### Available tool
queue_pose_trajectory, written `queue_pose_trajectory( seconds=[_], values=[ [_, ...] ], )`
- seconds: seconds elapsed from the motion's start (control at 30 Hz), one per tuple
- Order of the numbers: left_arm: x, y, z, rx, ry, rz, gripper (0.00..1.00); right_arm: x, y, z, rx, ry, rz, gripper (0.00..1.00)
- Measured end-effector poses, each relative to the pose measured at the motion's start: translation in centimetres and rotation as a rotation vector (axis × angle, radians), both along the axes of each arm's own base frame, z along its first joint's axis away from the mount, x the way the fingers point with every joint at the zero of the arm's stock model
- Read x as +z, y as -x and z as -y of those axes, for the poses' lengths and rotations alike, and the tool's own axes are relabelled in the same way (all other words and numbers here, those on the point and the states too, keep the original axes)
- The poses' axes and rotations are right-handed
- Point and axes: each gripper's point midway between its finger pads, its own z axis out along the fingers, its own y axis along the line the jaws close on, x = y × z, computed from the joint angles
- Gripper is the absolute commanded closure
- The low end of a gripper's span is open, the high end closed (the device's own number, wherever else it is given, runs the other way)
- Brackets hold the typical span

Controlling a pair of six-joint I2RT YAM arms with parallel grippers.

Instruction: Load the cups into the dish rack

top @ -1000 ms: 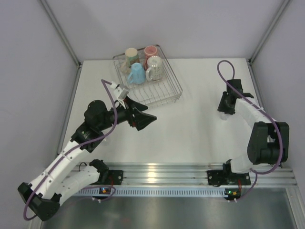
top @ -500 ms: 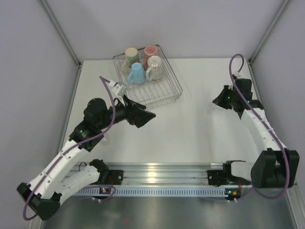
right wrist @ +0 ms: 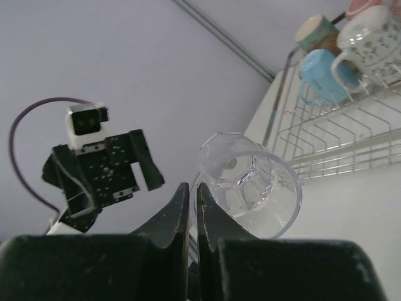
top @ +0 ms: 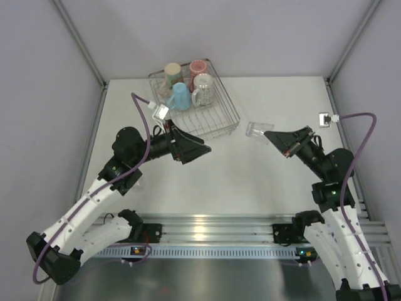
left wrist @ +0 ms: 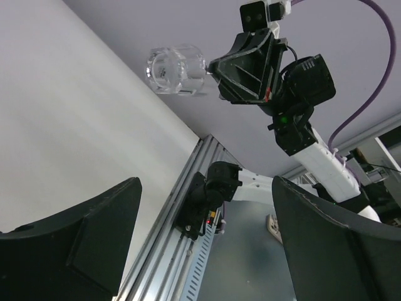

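Observation:
The wire dish rack point(top: 216, 122) stands at the back left of the table. It holds a cream-tan cup point(top: 172, 70), a pink cup point(top: 198, 66), a light blue cup point(top: 180, 95) and a speckled mug point(top: 203, 88). My right gripper point(top: 267, 135) is shut on the rim of a clear glass tumbler point(top: 255, 130), held on its side above the table, right of the rack. In the right wrist view the jaws point(right wrist: 191, 188) pinch the tumbler's wall point(right wrist: 250, 185). My left gripper point(top: 194, 149) is open and empty at the rack's near edge.
The rack's near half is bare wire point(right wrist: 338, 135). The left wrist view looks across at the tumbler point(left wrist: 175, 69) and the right gripper point(left wrist: 216, 68). An aluminium rail point(top: 219, 229) runs along the near edge. Grey walls close in the table.
My right arm has swung from the far right toward the middle, carrying the glass tumbler closer to the rack. My left gripper has shifted slightly to the right.

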Motion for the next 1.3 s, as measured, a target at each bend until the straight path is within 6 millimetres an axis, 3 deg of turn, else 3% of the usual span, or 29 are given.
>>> queue_pose_trajectory(
  seconds=[0.13,0.27,0.57,0.87,0.97,1.17,1.27,1.3],
  values=[
    [0.4,0.1,0.6,-0.034,0.026,-0.010,0.10,3.4,2.6,-0.9,0.058,-0.092,0.093,1.00],
    [0.0,0.0,1.1,-0.050,0.029,-0.026,0.09,4.6,3.6,-1.4,0.100,-0.150,0.135,1.00],
    [0.6,-1.1,2.7,-0.060,0.090,0.003,0.08,2.0,2.7,-3.5,0.180,-0.193,0.071,1.00],
    [-3.3,-3.4,6.7,-0.113,0.055,-0.070,0.13,2.3,2.7,-4.9,0.240,-0.221,0.080,1.00],
    [-3.9,-3.4,7.6,-0.132,0.049,-0.078,0.12,2.4,2.7,-5.0,0.246,-0.223,0.090,1.00],
    [-2.6,-3.3,8.3,-0.153,0.113,-0.049,0.16,2.3,3.1,-5.5,0.270,-0.228,0.079,1.00],
    [-1.2,-3.3,8.4,-0.164,0.170,-0.030,0.23,2.5,3.5,-5.7,0.281,-0.229,0.086,1.00],
    [-0.9,-3.2,8.4,-0.168,0.185,-0.028,0.30,2.6,3.6,-5.6,0.282,-0.228,0.091,1.00]
  ],
)
